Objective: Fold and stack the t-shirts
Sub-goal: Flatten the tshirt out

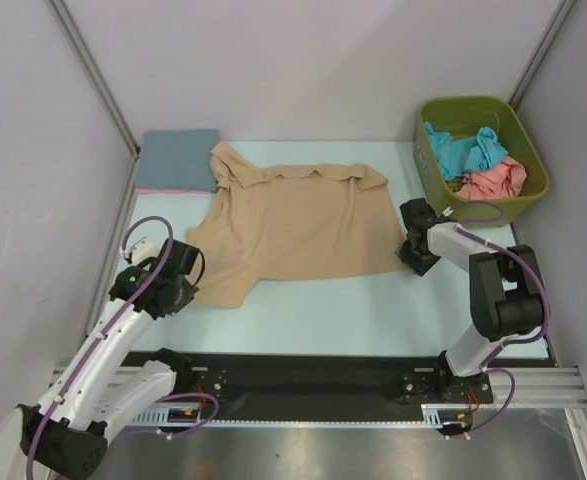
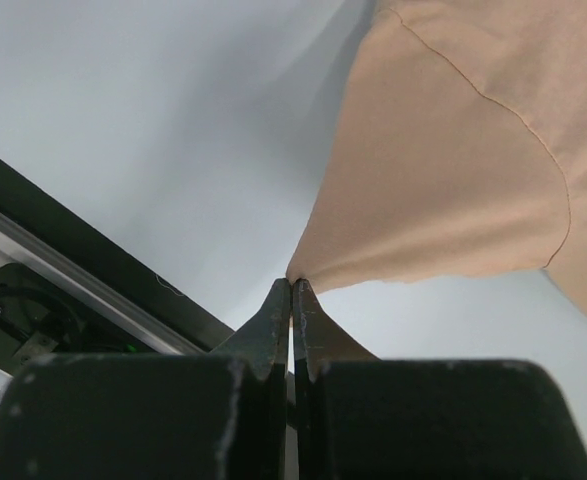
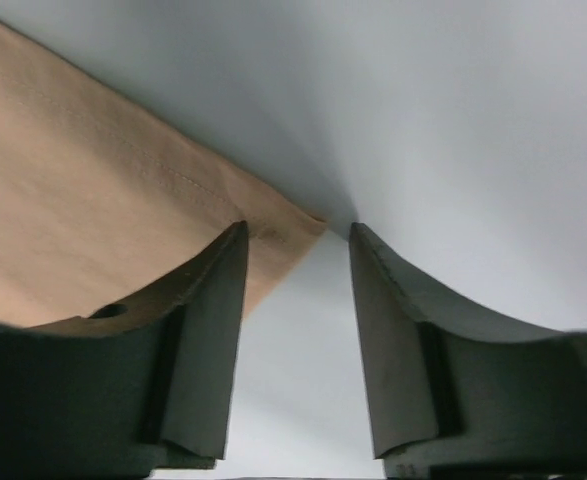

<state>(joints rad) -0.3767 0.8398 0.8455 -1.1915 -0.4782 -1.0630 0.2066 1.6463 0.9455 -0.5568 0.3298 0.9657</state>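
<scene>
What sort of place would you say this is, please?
Most likely a robotics lab test cell: plain panel walls enclose a pale table, a left arm and a right arm are bolted to a black rail at its near edge, and a tan t-shirt lies spread between them.

bin (image 1: 503,212): olive-green, far right corner | table (image 1: 323,310): pale blue | rail (image 1: 313,375): black, near edge

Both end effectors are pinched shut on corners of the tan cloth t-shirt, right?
Only the left end effector is pinched shut on the tan cloth t-shirt. The right end effector is open, a shirt corner between its parted jaws, as the right wrist view shows.
</scene>
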